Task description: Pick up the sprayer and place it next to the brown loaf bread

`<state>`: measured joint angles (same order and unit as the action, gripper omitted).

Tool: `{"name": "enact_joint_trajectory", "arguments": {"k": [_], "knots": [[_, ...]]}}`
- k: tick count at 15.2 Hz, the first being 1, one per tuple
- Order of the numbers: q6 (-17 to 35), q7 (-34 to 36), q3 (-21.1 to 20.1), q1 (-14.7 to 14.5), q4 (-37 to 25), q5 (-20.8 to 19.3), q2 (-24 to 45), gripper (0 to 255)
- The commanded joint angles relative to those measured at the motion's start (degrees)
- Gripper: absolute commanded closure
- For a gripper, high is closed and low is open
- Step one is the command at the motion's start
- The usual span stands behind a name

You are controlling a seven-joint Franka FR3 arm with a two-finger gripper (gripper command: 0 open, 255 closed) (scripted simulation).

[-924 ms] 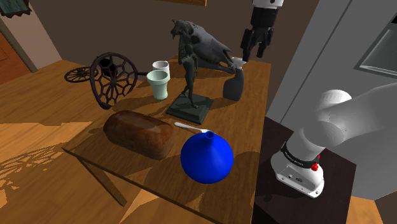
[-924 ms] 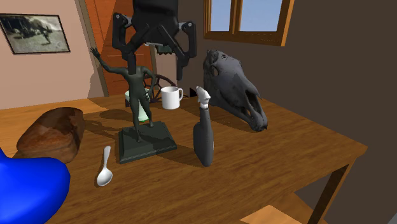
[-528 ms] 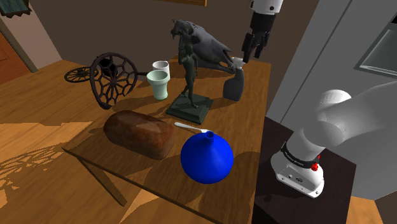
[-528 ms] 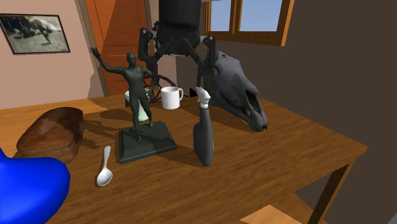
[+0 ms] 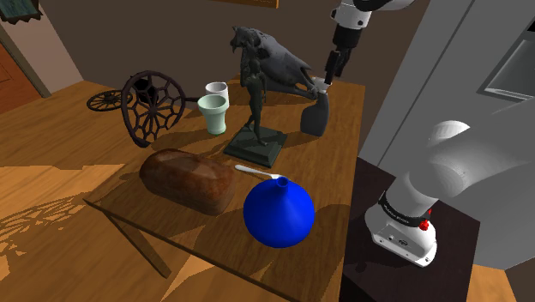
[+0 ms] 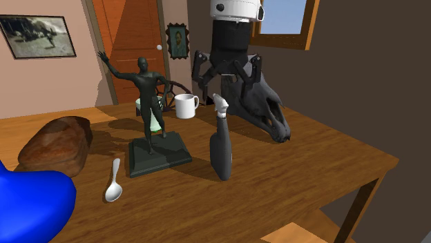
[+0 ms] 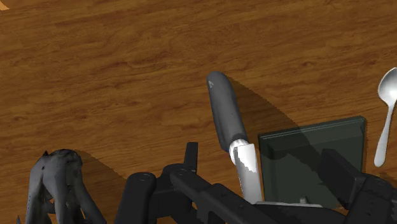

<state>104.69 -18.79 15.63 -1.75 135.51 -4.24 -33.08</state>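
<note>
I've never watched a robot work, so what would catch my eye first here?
A bright blue vase sits at the wooden table's near edge in the shoulder view. Farther back stand a dark figure statue and a horse skull. The black gripper hangs open above the dark sprayer.

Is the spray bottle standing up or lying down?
Standing up. The sprayer sits base-down on the wooden table, its white nozzle on top, right under the open gripper.

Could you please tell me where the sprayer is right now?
In the shoulder view the sprayer stands upright near the table's right edge, beside the horse skull and right of the statue, with the gripper just above it.
</note>
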Motion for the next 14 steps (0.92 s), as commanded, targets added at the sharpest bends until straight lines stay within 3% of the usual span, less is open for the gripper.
{"name": "enact_joint_trajectory", "arguments": {"k": [1,6,14], "knots": [[1.56,-0.81,0.47,-0.02,0.87,-0.21,0.45,0],[6.02,-0.83,0.81,-0.01,4.70,-0.34,1.10,0],[6.02,-0.83,0.81,-0.01,4.70,-0.34,1.09,0]]}}
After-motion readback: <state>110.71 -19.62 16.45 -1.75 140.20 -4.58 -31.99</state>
